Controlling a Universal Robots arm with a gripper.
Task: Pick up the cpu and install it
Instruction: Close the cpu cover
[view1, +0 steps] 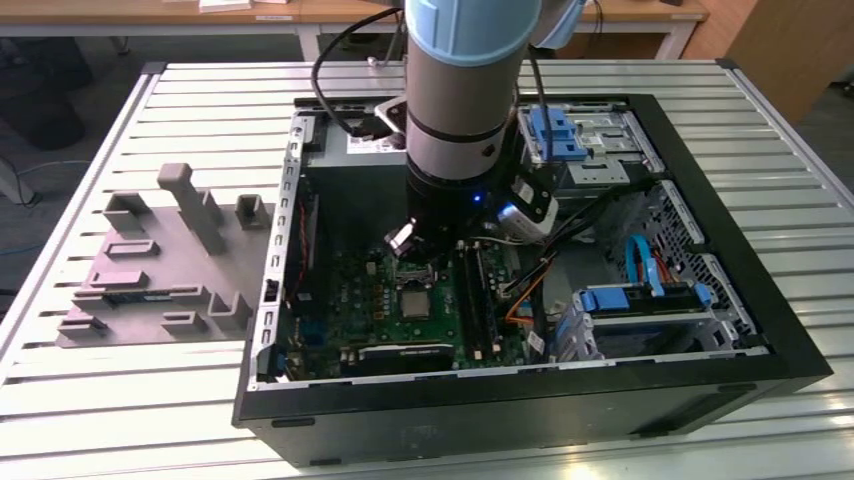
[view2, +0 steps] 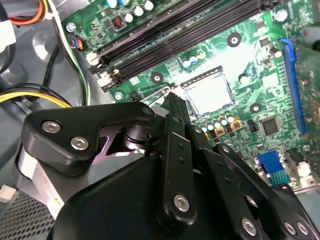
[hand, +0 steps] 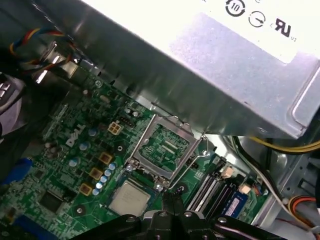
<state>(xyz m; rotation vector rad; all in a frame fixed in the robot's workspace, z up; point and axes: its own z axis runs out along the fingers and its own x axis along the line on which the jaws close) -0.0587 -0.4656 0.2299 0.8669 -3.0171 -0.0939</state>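
Note:
The cpu (view2: 209, 95) lies flat in its socket on the green motherboard (view2: 260, 50), silvery top up. It also shows as a grey square in the exterior view (view1: 416, 300) and in the first wrist view (hand: 129, 198). The socket's metal frame lid (hand: 163, 145) stands swung open beside it, with its wire lever (hand: 200, 156) raised. My gripper (view2: 172, 98) hangs inside the PC case (view1: 747, 330), fingers drawn together to a point just off the socket's corner, beside the cpu and apart from it. Nothing shows between the fingertips (hand: 169, 199).
The grey power supply (hand: 225, 75) with a white label looms close over the socket. Black memory slots (view2: 175, 35) run alongside. Yellow cables (view2: 30, 95) and blue drive brackets (view1: 641, 300) crowd the case. A grey parts fixture (view1: 160, 260) sits on the slatted table at the exterior view's left.

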